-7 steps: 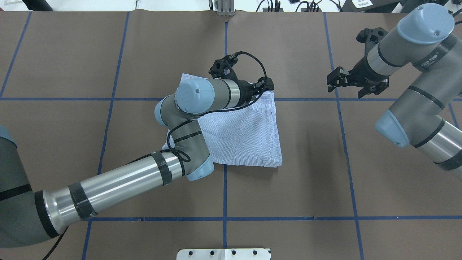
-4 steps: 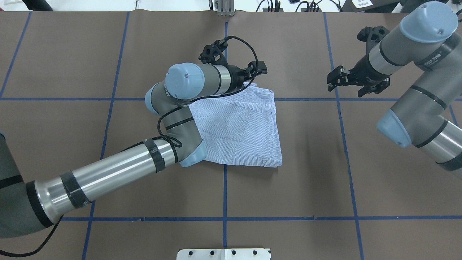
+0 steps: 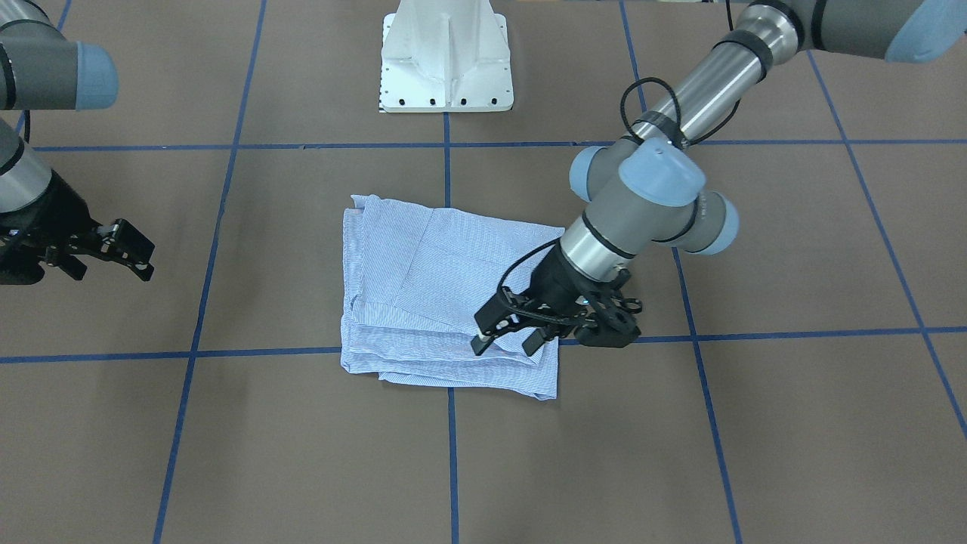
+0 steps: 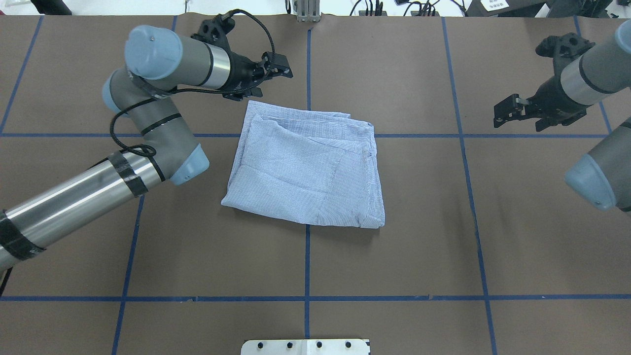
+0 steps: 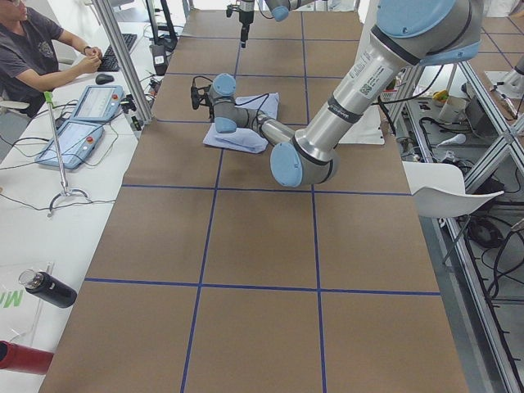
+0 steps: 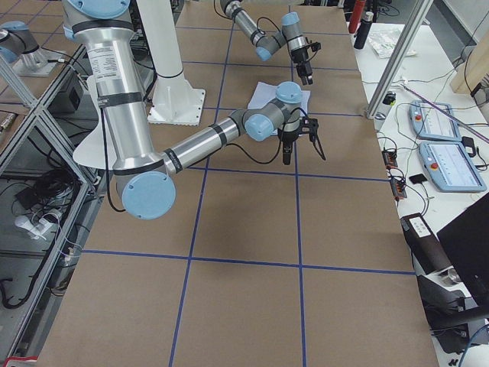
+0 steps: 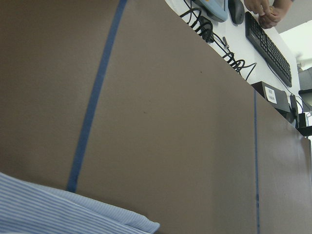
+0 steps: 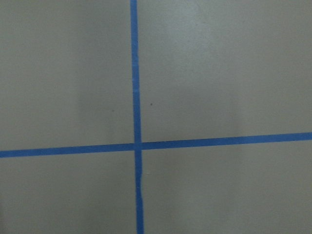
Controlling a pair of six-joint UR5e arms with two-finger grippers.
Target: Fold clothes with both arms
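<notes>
The light blue striped shirt (image 4: 305,167) lies folded into a rough square at the table's middle, also visible from the front (image 3: 438,302) and as a hem in the left wrist view (image 7: 48,214). My left gripper (image 4: 268,76) hovers raised near the shirt's far left corner. The front view shows this left gripper (image 3: 506,344) open and holding nothing. My right gripper (image 4: 512,111) hangs open over bare table far to the shirt's right, and the front view places that right gripper (image 3: 113,249) well clear of the cloth. The right wrist view holds only brown table and blue tape.
Blue tape lines (image 4: 306,261) grid the brown table. The white pedestal base (image 3: 446,68) stands at the robot's side. Beyond the far edge a person (image 5: 33,49) sits at a desk with tablets and a keyboard (image 7: 270,44). A black bottle (image 5: 45,288) lies there too.
My left arm has swung off the shirt's far right corner, leftward and toward the far edge, uncovering the whole shirt. My right gripper has drifted further right. The shirt lies still.
</notes>
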